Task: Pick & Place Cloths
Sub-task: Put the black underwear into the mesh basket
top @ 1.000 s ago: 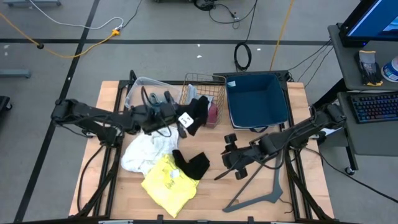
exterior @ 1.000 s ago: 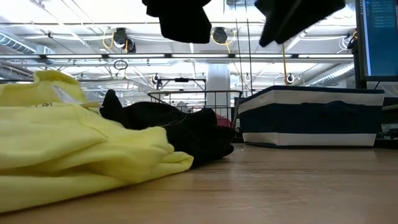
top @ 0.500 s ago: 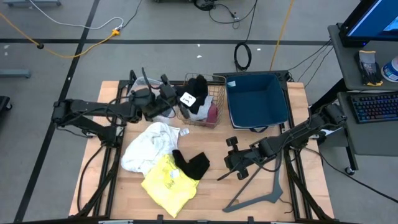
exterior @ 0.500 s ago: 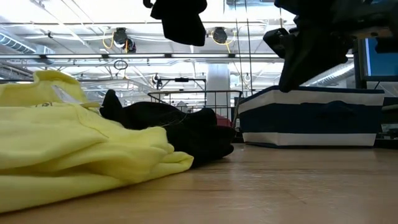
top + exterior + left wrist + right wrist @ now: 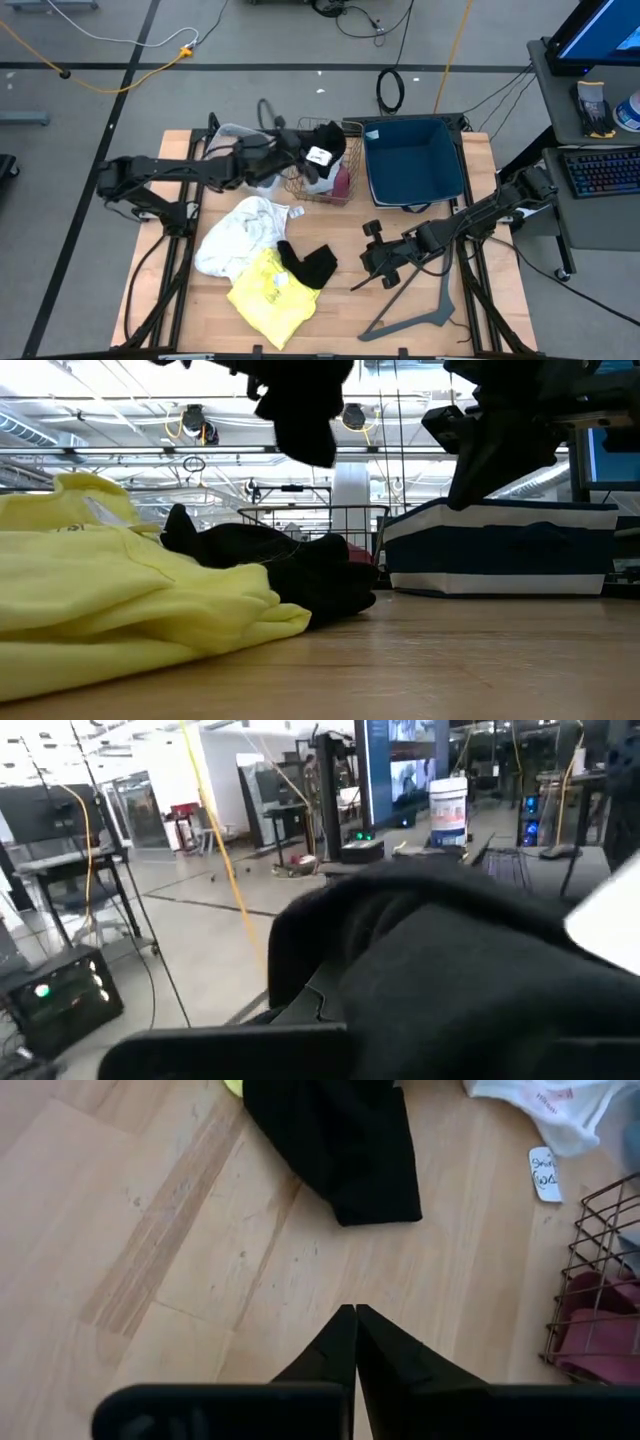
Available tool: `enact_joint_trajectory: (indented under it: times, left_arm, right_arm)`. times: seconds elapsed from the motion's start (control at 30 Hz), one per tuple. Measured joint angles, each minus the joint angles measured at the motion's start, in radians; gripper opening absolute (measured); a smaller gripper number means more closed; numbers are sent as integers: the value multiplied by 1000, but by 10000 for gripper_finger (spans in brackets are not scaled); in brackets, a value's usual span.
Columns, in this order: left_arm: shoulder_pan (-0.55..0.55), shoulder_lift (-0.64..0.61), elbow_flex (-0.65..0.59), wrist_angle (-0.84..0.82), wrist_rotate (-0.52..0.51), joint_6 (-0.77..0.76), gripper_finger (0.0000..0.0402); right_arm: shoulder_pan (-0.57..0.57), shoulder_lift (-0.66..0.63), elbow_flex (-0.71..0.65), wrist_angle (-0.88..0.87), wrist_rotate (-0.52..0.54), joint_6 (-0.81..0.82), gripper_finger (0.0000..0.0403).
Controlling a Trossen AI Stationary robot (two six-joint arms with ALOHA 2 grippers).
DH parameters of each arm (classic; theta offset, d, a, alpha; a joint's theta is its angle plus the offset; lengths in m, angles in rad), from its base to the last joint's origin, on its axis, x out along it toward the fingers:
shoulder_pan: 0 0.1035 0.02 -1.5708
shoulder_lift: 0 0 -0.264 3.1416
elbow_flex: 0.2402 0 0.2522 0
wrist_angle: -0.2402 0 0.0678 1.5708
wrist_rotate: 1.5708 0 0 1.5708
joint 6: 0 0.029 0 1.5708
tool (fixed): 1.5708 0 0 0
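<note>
So the left end effector (image 5: 300,158) is clamped shut on a black cloth (image 5: 325,150) with a white tag, holding it up in the air right over the wire basket (image 5: 325,172). The maroon cloth (image 5: 343,183) sits in that basket, just below the dangling black one. In the low view you can see the held black cloth (image 5: 300,405) hanging well above the counter (image 5: 450,660).

The right end effector (image 5: 362,280) has its fingers pressed fully together with nothing between them, hovering over bare counter. The second black cloth (image 5: 310,265) lies just off to the side of it, toward the other arm, draped partly onto the yellow cloth (image 5: 268,292). The white cloth (image 5: 238,232) is bunched up beyond those, touching the yellow one. The grey hanger (image 5: 425,310) lies on the counter close by the right end effector, on its near side. The blue bin (image 5: 412,160) is beside the basket, further back from the right end effector.
</note>
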State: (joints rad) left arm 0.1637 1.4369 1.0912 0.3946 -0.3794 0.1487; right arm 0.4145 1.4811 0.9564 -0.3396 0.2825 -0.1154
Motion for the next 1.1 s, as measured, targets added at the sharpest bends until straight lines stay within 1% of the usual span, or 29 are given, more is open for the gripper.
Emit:
enact_joint_trajectory:
  times: [0.03,0.1,0.17,0.23,0.3,0.37,0.43,0.53,0.77,0.93,1.1]
  left_arm:
    - [1,24,42,-33,-1,0,0]
    - [5,56,112,-178,-25,-1,0]
    - [11,121,208,-245,-36,-1,0]
    - [22,162,277,-358,-42,-1,0]
    - [31,217,357,-390,-40,-1,0]
    - [44,250,408,-460,-40,-7,0]
    - [59,291,456,-477,-36,-14,0]
    - [92,323,487,-531,-19,-38,0]
    - [180,382,493,-595,88,-151,0]
    - [223,451,493,-584,177,-216,0]
    - [258,492,492,-686,182,-268,0]
  right_arm:
    - [0,0,0,3,0,-3,1]
    - [0,0,0,4,0,-8,1]
    - [0,0,0,10,0,-9,1]
    - [0,0,0,3,-1,-9,1]
    - [0,0,0,-2,-7,-5,1]
    - [0,0,0,-10,-27,-3,0]
    - [0,0,0,-14,-51,-2,0]
    - [0,0,0,-10,-77,-2,0]
    - [0,0,0,-11,-77,-3,0]
    - [0,0,0,-11,-76,-2,0]
    - [6,0,0,-14,-76,-2,0]
